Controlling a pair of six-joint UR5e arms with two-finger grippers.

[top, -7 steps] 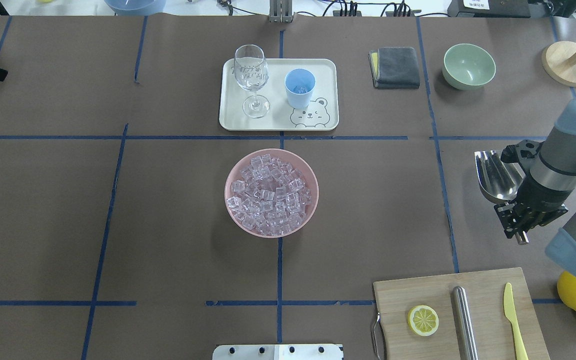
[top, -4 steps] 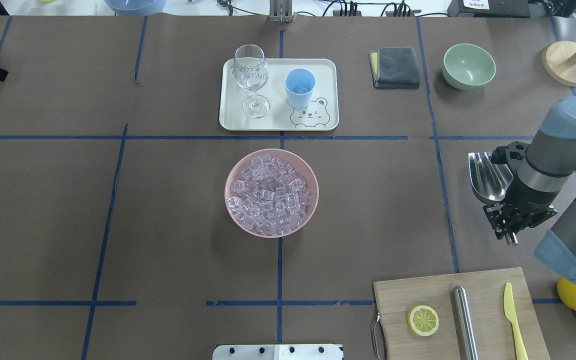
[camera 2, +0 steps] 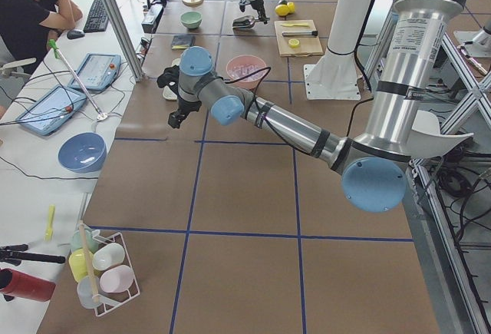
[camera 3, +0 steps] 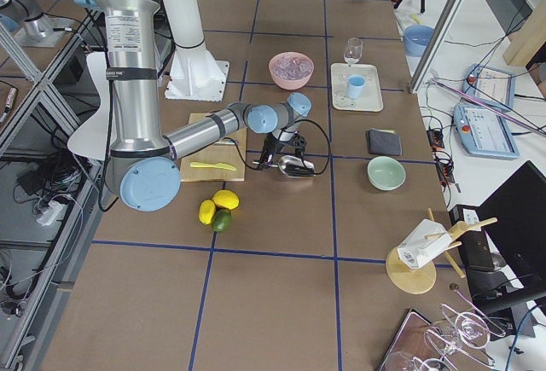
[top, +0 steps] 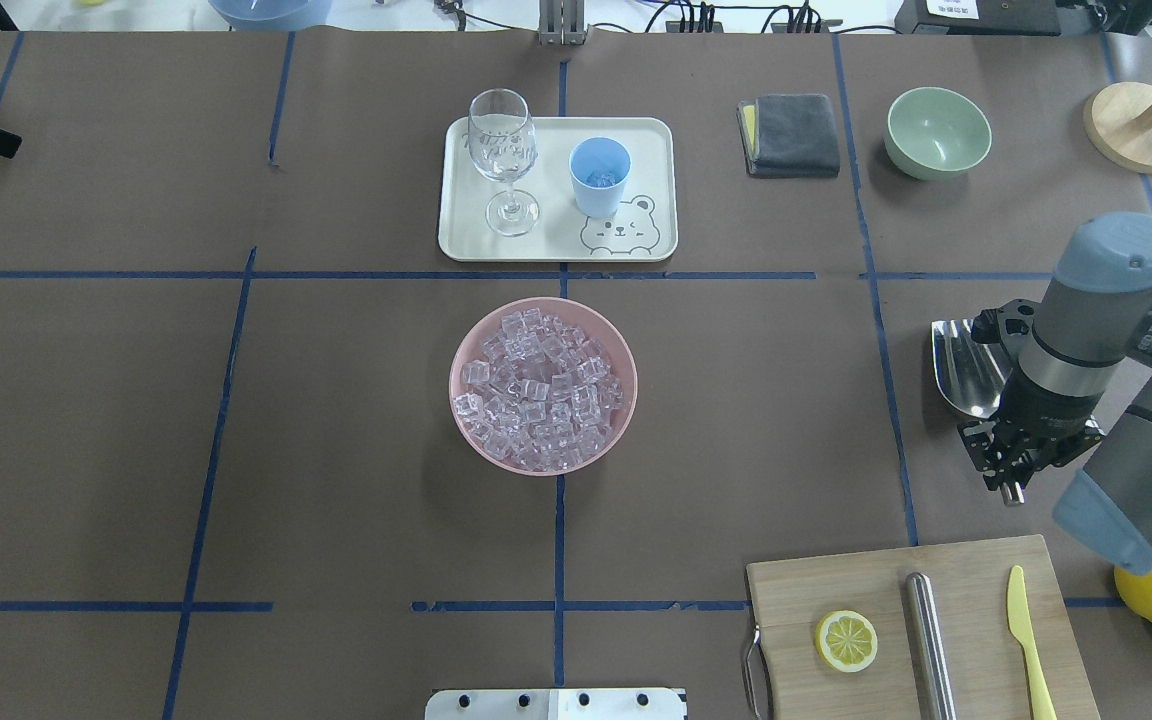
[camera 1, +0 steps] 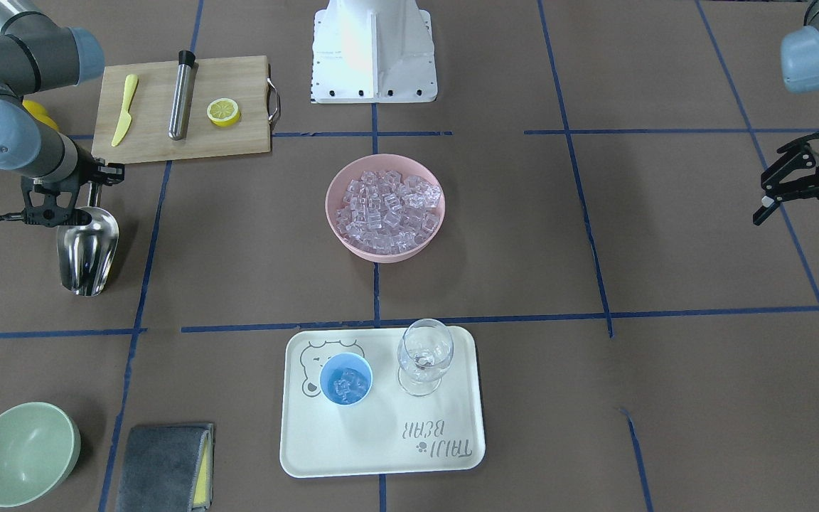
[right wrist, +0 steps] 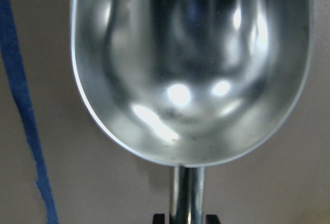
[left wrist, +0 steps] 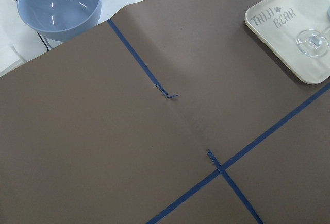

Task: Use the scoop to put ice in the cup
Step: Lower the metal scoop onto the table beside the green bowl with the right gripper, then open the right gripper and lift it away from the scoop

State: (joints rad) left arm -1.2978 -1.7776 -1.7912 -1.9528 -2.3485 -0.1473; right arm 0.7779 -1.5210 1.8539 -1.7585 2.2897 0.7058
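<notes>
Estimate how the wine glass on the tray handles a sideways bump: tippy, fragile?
Likely tippy: the wine glass has a wide bowl on a thin stem and small foot, so a high push would probably topple it. Probably fragile: it looks like thin clear glass. It stands beside the cup on the tray, so a fall could hit that.

Overhead opposite front; wrist above scoop (right wrist: 191, 64)

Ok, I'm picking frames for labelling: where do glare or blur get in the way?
Right wrist view: the scoop fills the frame, soft, with bright glare spots in its trough. Overhead view: the ice is crisp, no glare. Left wrist view: sharp, evenly lit.
</notes>
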